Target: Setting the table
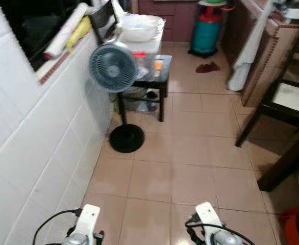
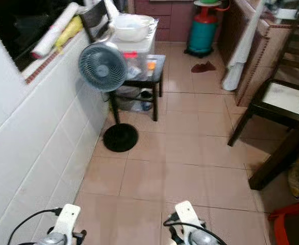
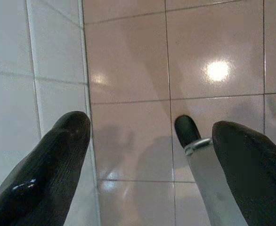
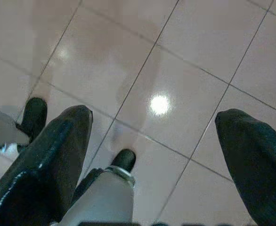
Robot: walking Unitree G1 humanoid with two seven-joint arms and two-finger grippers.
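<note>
My left gripper (image 3: 152, 155) hangs low over the pink floor tiles beside the white tiled wall, fingers (image 3: 48, 160) spread apart and holding nothing. My right gripper (image 4: 166, 155) is likewise open and empty above the tiles. Both silver arms, left (image 1: 86, 224) and right (image 1: 209, 220), show at the lower edge of the head views. At the far end a white bowl (image 1: 139, 28) rests on clear plastic boxes atop a small dark side table (image 1: 162, 76). To the right stand a dark wooden chair with a white seat (image 1: 292, 97) and a dark table leg (image 1: 287, 163).
A standing fan (image 1: 113, 66) with a round black base (image 1: 126, 139) stands against the white tiled wall (image 1: 27, 143) on the left. A green gas cylinder (image 1: 206, 33), a red rag (image 1: 208, 67) and a hanging white cloth (image 1: 249, 51) lie farther back. Something red (image 1: 297, 224) sits at the lower right.
</note>
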